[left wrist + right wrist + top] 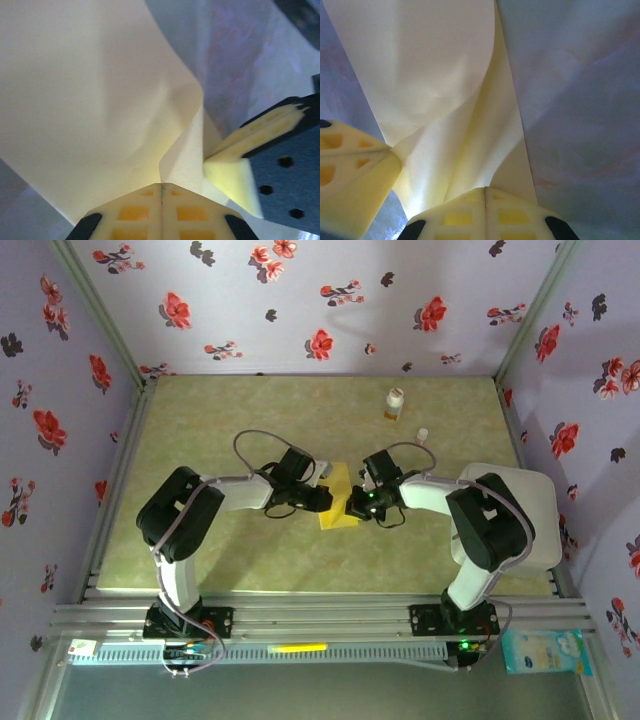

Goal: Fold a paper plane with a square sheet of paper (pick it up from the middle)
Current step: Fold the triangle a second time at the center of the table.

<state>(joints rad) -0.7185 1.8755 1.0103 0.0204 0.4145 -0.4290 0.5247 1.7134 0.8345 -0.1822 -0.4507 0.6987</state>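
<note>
Black-bodied with yellow pads, my left claw (327, 500) reaches in from the left side of the worktop (200, 430) toward its middle. From my left wrist camera I see its two pads (135, 212) pressed flat together, with the lower edge of the square sheet of paper (90, 100) clamped in the seam between them. So this claw is clenched on the paper.

The mustard-yellow sheet (340, 485) is about halfway between the left and right edges of the worktop, directly between my two claws. It does not lie flat. In both wrist cameras it rises away from my pads in a broad, pale curve, with a soft fold running up from each grip. I cannot tell whether any part of it touches the surface.

My right claw (351, 508) comes in from the right and meets the sheet just beside the left one. Its pads (512, 215) are also pressed tight together, gripping the paper (430, 75) at its lower edge. Each claw shows in the other's wrist camera: the right one (212, 156) bites a folded corner, and the left one (390, 150) nips in from the side.

Farther right, near the far edge, a small white-and-orange bottle (395, 403) stands upright, with a tiny white object (423, 434) just in front of it. A white board (535, 495) lies against the right edge, partly under my right arm.
</note>
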